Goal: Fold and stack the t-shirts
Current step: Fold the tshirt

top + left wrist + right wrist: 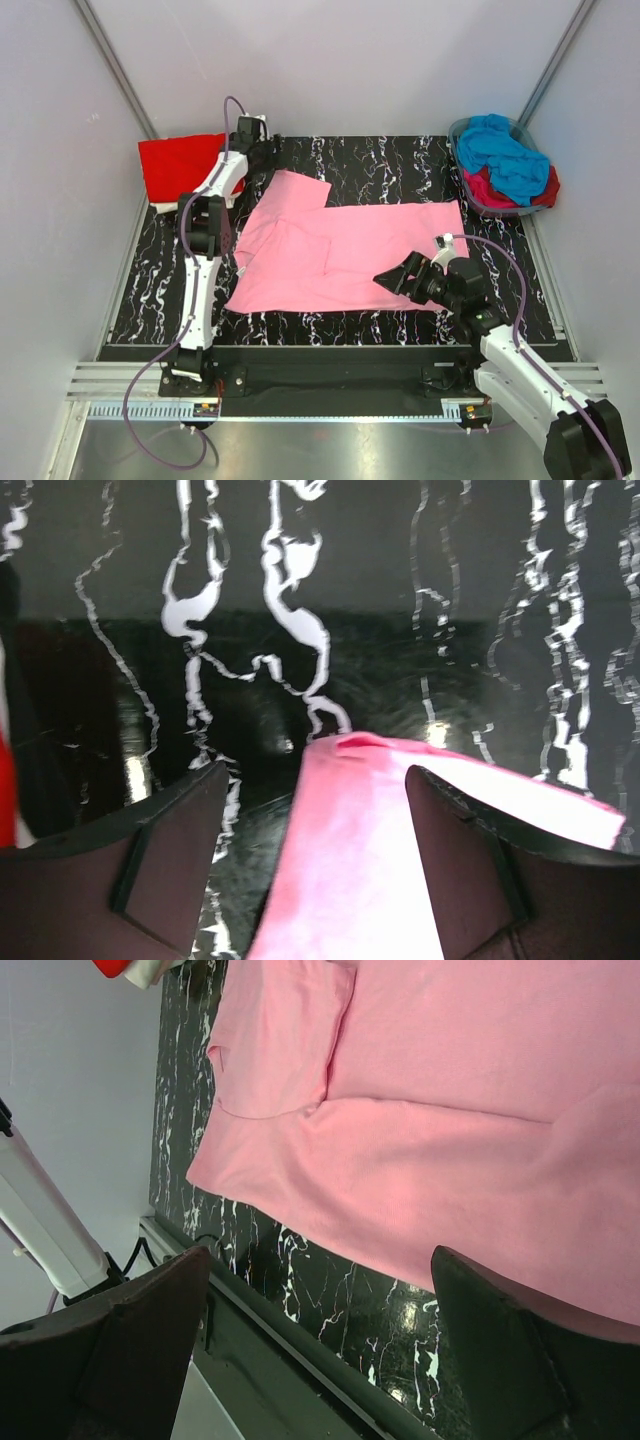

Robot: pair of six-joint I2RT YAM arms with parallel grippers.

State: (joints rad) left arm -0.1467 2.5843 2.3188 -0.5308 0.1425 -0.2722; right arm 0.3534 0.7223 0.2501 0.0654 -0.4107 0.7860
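Pink t-shirt (350,250): partly folded, flat on surface (400,160), centre.
Left gripper (262,150): spread, at its far sleeve.
Right gripper (397,278): spread, over near hem.
Red t-shirt (178,170): far left.
Blue t-shirt (505,155): in basket (462,170).

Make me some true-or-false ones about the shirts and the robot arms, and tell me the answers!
1. The pink shirt lies spread on the table. True.
2. The basket is empty. False: a blue shirt and some darker pink cloth are in it.
3. The red shirt sits at the far left. True.
4. The right arm has its jaws shut on the pink shirt. False: the jaws stand open, holding nothing.
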